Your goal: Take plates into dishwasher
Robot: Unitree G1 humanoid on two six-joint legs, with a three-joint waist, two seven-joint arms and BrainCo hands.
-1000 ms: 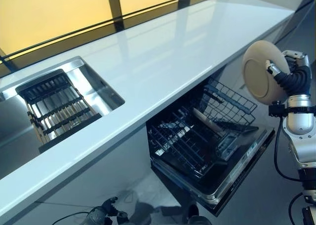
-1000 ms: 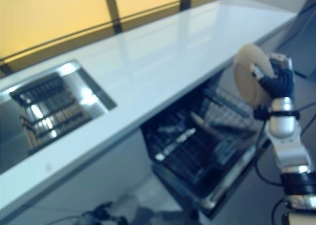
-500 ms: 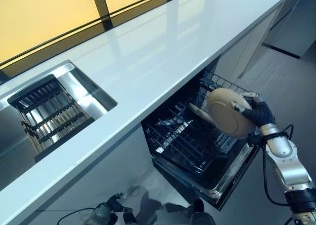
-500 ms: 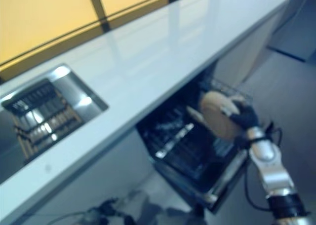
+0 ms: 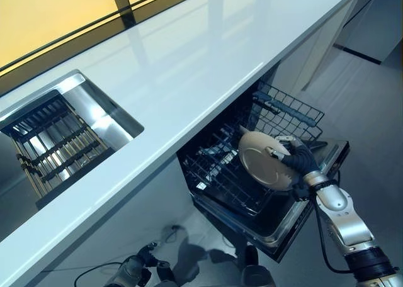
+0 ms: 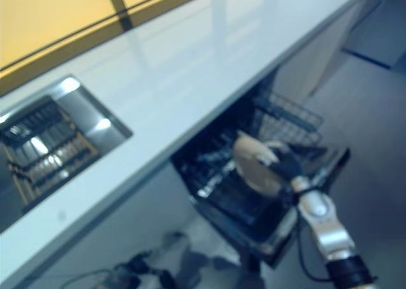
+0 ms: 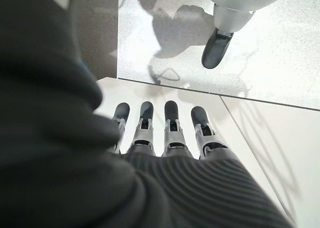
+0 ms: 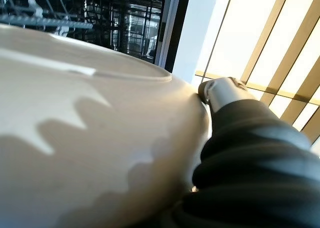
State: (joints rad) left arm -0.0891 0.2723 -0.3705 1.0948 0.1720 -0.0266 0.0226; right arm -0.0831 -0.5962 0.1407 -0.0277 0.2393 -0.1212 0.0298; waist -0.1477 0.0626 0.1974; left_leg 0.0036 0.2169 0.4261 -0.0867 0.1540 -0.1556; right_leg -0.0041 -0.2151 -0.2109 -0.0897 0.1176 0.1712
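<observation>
A beige round plate (image 5: 263, 159) stands on edge, tilted, just above the pulled-out lower rack (image 5: 221, 177) of the open dishwasher. My right hand (image 5: 295, 163) is shut on its right rim, thumb across the plate's face. In the right wrist view the plate (image 8: 85, 138) fills most of the picture, with the thumb (image 8: 224, 89) at its edge and rack wires behind. My left hand (image 7: 165, 133) hangs low over the floor with straight fingers, holding nothing; it also shows at the bottom of the left eye view (image 5: 131, 272).
A long white counter (image 5: 208, 54) runs over the dishwasher. A steel sink (image 5: 75, 120) with a dark slatted rack (image 5: 53, 142) lies at the left. The dishwasher's door (image 5: 302, 205) is folded down toward me. Grey floor lies to the right.
My right hand has carried the plate down and to the left, from beside the counter's edge to just above the lower rack. The camera has tilted downward.
</observation>
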